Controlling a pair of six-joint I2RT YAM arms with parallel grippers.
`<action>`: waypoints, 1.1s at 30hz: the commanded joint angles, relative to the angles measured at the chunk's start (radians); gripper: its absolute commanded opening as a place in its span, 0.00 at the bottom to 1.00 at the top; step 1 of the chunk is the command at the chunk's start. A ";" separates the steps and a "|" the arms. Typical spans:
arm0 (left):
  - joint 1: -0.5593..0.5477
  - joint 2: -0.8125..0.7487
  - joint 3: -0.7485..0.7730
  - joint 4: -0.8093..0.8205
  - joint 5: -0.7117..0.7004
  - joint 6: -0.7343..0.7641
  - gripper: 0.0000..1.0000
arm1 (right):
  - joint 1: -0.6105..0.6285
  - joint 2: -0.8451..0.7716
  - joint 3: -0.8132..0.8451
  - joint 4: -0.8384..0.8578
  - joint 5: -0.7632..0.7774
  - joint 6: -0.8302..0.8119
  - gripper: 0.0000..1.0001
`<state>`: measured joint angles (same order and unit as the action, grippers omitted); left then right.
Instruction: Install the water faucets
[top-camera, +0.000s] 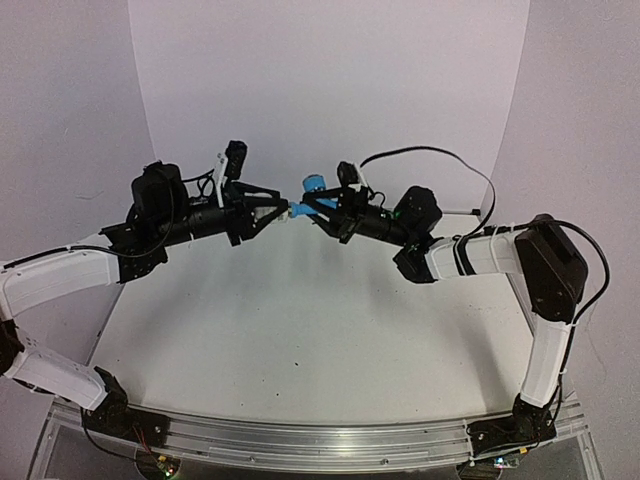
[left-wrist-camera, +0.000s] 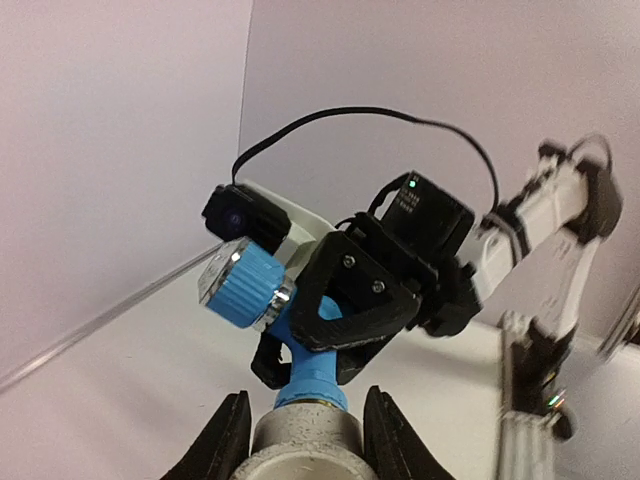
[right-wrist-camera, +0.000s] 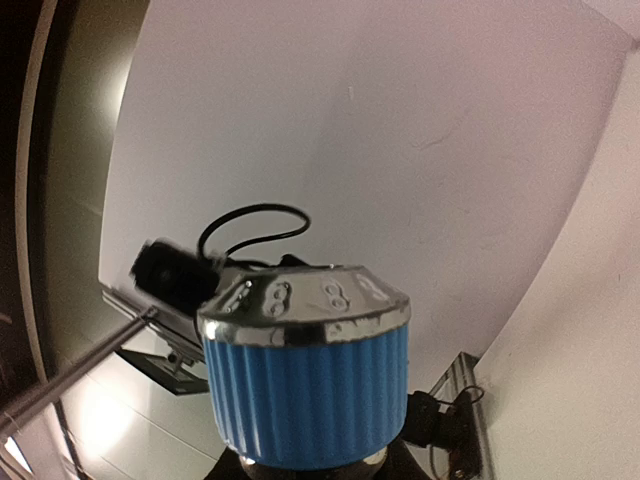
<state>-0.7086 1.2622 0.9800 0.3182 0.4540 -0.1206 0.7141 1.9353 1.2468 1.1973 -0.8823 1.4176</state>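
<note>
Finding: both arms meet in mid-air, well above the bench (top-camera: 300, 330), with the task's parts carried between them.

Left tool (top-camera: 284, 209): clamped on the white fitting (left-wrist-camera: 305, 450). In the left wrist view its two fingers press against the fitting's sides, and the fitting's open end faces the other arm.

Right tool (top-camera: 312, 206): clamped on the blue tap (left-wrist-camera: 248, 285), with its black fingers closed across the tap's body just below the ribbed knob (right-wrist-camera: 305, 380). The knob carries a bright metal cap (right-wrist-camera: 300, 295) and stands clear of the fingers.

Position of parts: the tap's lower stem meets the mouth of the white fitting, end to end. How deep the stem sits inside cannot be told from these views.

Handling assessment: both parts appear to be light, rigid plastic. The tap's smooth round stem is likely to slip or rotate under a light grip. The body under the knob, where the right tool holds it, seems the sound place to take hold. The ribs on the knob would give better purchase, but the knob may turn on its own. The fitting is short and round; a grip across its middle should keep it from tilting while the parts are pressed together.

Risk: any misalignment of the two axes could jam the stem or lever a part out of its grip.
</note>
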 joint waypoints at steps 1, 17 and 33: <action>-0.019 -0.011 0.073 -0.109 -0.306 0.663 0.00 | 0.030 -0.008 -0.129 0.098 0.110 0.345 0.00; -0.031 -0.227 0.011 -0.386 -0.026 -0.015 0.99 | -0.055 0.013 -0.006 0.174 0.034 -0.043 0.00; 0.068 -0.136 -0.172 0.141 0.357 -1.159 1.00 | -0.075 -0.087 0.006 0.102 -0.307 -0.792 0.00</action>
<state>-0.6486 1.0410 0.8892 0.1205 0.5611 -0.9130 0.6404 1.8969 1.2023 1.2462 -1.1516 0.7758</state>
